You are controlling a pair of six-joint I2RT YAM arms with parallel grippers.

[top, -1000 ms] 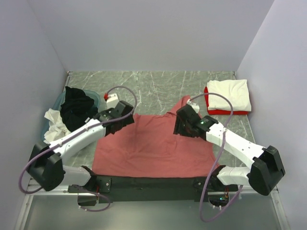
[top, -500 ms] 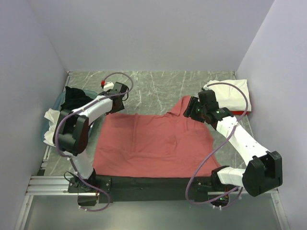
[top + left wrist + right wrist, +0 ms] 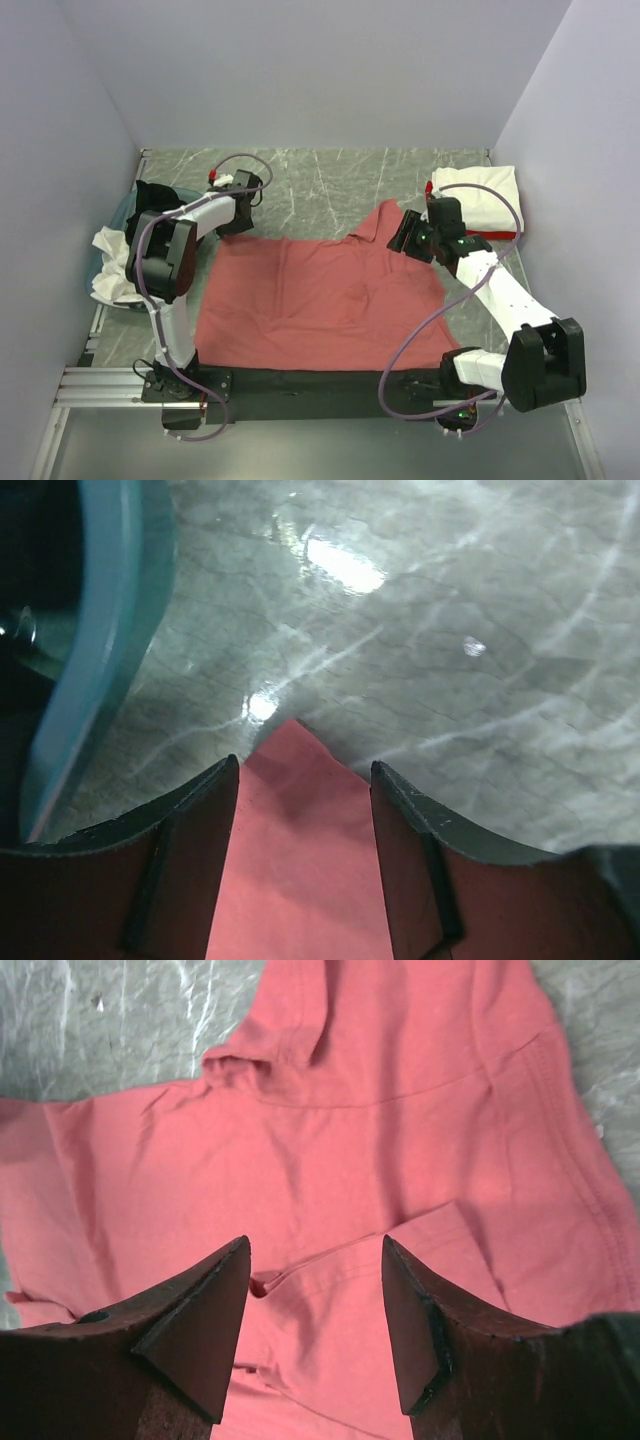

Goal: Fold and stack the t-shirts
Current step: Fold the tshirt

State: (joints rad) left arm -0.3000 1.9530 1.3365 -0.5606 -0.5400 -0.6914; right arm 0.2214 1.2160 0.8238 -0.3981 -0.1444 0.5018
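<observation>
The large salmon-pink t-shirt [image 3: 320, 295] lies spread flat on the table's middle, with a sleeve pointing to the far right. My left gripper [image 3: 243, 212] is open over its far left corner [image 3: 300, 810], one jaw on each side, and holds nothing. My right gripper [image 3: 408, 238] is open well above the shirt's far right part [image 3: 380, 1110], over a folded seam, and is empty. A folded cream-white shirt [image 3: 480, 195] lies on a red one [image 3: 470, 234] at the far right. A black shirt [image 3: 155, 200] and a white one [image 3: 112, 268] lie at the left.
A teal plastic basin [image 3: 125, 215] stands at the left edge and holds the black shirt; its rim shows in the left wrist view [image 3: 100, 660]. Grey marble table top [image 3: 320, 180] lies beyond the pink shirt. Walls close in on three sides.
Both grippers have moved outward and away from the bases, the left to the shirt's far left corner, the right to its far right part. The pink shirt lies as before.
</observation>
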